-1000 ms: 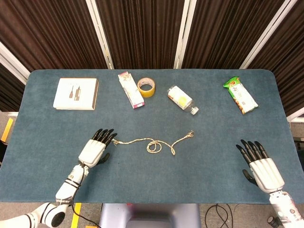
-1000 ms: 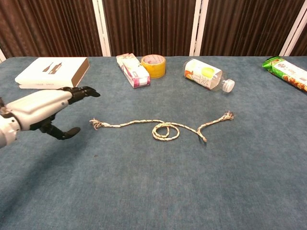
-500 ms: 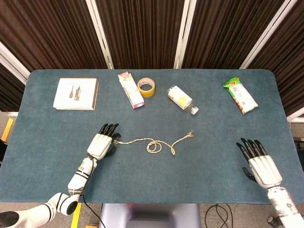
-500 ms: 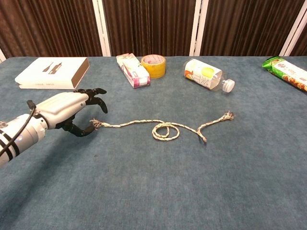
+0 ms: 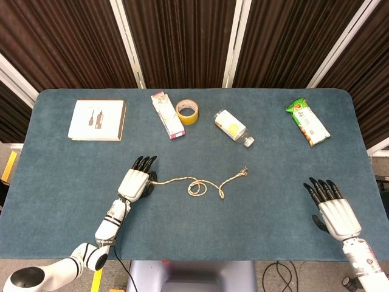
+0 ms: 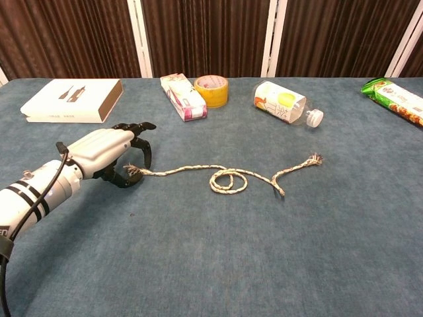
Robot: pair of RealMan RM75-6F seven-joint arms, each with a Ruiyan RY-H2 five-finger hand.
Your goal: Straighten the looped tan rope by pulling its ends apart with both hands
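tan rope lying mid-table with a loop at its middle, frayed left end under the curled fingertips of the left hand, grip on it cannot be told, right hand at four o'clock, fingers spread, holding nothing

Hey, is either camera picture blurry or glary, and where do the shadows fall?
Head view: sharp, evenly lit, no glare; only the grey base below the blue felt table is blurred. Chest view: sharp on the looped tan rope; soft shadow lies under the left hand; the clear plastic bottle shows no harsh glare.
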